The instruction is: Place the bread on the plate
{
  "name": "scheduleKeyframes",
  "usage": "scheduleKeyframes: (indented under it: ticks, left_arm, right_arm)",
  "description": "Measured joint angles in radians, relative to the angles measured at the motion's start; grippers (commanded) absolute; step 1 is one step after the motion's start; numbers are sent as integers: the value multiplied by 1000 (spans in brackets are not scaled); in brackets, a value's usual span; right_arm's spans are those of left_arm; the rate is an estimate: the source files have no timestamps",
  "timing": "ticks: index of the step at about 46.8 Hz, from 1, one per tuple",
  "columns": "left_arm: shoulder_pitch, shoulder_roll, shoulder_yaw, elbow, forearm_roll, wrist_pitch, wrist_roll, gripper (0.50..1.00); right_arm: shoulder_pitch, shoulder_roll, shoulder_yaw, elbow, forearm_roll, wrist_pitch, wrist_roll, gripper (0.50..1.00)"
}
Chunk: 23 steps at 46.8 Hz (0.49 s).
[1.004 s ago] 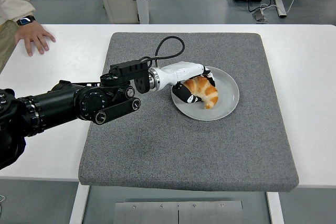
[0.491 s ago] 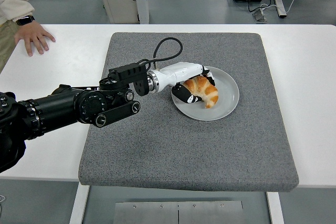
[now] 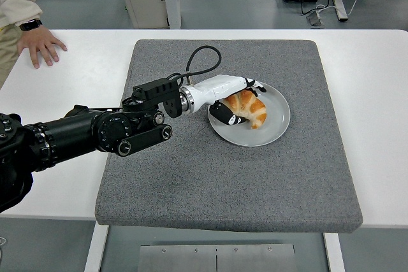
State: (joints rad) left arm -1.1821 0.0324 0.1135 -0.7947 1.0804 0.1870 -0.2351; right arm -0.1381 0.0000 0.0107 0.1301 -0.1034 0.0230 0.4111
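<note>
A golden croissant-shaped bread (image 3: 252, 110) lies on the grey plate (image 3: 278, 125) in the middle of the grey mat. My left hand (image 3: 238, 102), white with black fingers, reaches in from the left over the plate's left rim. Its fingers curl over the top of the bread and its thumb (image 3: 223, 116) presses the near-left side, so the hand is shut on the bread. The bread rests on the plate's surface. The right arm is out of view.
The grey mat (image 3: 223, 183) covers the middle of the white table (image 3: 376, 93). A black cable (image 3: 203, 55) loops up from my left wrist. A person's hand (image 3: 41, 44) rests on the table at the far left.
My left forearm has shifted slightly to the right and the bread has settled a little further onto the plate. The hand stays around the bread.
</note>
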Motion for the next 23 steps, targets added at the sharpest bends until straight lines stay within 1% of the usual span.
scheduleKeyframes:
  ticks: [7, 15, 23]
  left_arm:
    - [-1, 2, -6, -3, -11, -1, -12, 969]
    - [-24, 14, -10, -16, -58, -4, -14, 969]
    - [-90, 40, -15, -27, -124, -11, -13, 969]
  right_arm:
    - [0, 0, 0, 0, -1, 0, 0, 1000]
    - [0, 0, 0, 0, 0, 0, 0, 1000]
    - [0, 0, 0, 0, 0, 0, 0, 1000]
